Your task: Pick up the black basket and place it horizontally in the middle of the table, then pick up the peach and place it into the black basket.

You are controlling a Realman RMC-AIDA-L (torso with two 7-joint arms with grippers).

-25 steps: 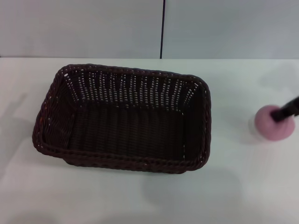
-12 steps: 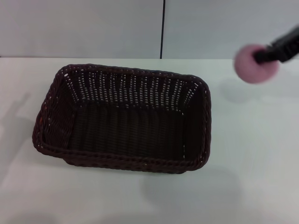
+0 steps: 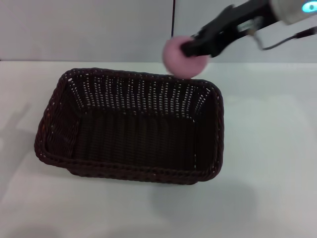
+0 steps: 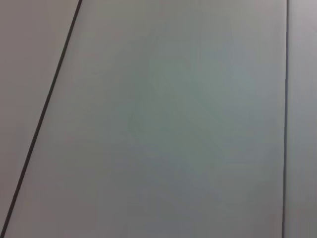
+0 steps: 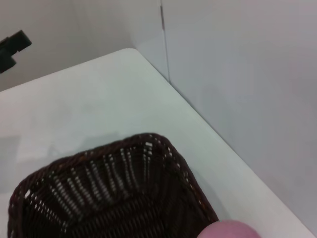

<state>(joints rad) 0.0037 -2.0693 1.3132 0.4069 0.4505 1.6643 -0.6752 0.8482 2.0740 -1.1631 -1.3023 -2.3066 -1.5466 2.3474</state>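
The black basket [image 3: 130, 126] sits lengthwise across the middle of the white tabletop [image 3: 267, 163], open side up. Above its far rim, toward the tabletop's far edge, the right gripper [image 3: 194, 49] has its jaws clenched on the peach [image 3: 182, 58], holding it in the air.

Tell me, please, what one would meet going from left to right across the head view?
The black basket on the table → the peach held above the basket's far rim → the right gripper clamped on it, its arm running off to the upper right.
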